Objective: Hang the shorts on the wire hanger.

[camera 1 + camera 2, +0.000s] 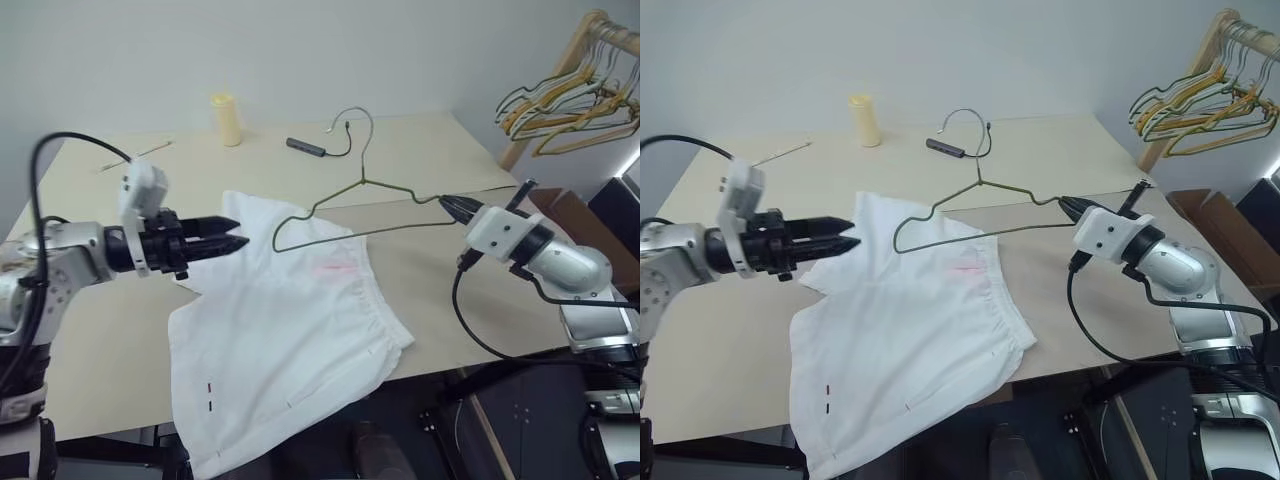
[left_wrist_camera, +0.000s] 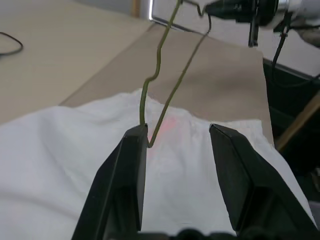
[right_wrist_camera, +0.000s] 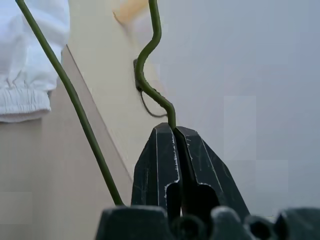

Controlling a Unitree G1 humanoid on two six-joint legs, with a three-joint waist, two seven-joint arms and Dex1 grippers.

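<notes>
The white shorts (image 1: 290,330) lie spread on the table, with one leg hanging over the front edge. The thin green wire hanger (image 1: 365,185) is held in the air above their far edge, hook up. My right gripper (image 1: 450,207) is shut on the hanger's right corner, and the wire (image 3: 155,95) rises from between its closed fingertips. My left gripper (image 1: 228,238) is open over the shorts' left corner and points at the hanger's left end. That bent end (image 2: 150,100) sits just by one of its fingers (image 2: 131,165). Nothing is between them.
A yellow bottle (image 1: 229,120) and a black cable with a small dark block (image 1: 308,147) lie at the back of the table (image 1: 110,330). A wooden rack with bunched yellow and green hangers (image 1: 580,95) stands at the far right. The table's front edge runs under the shorts.
</notes>
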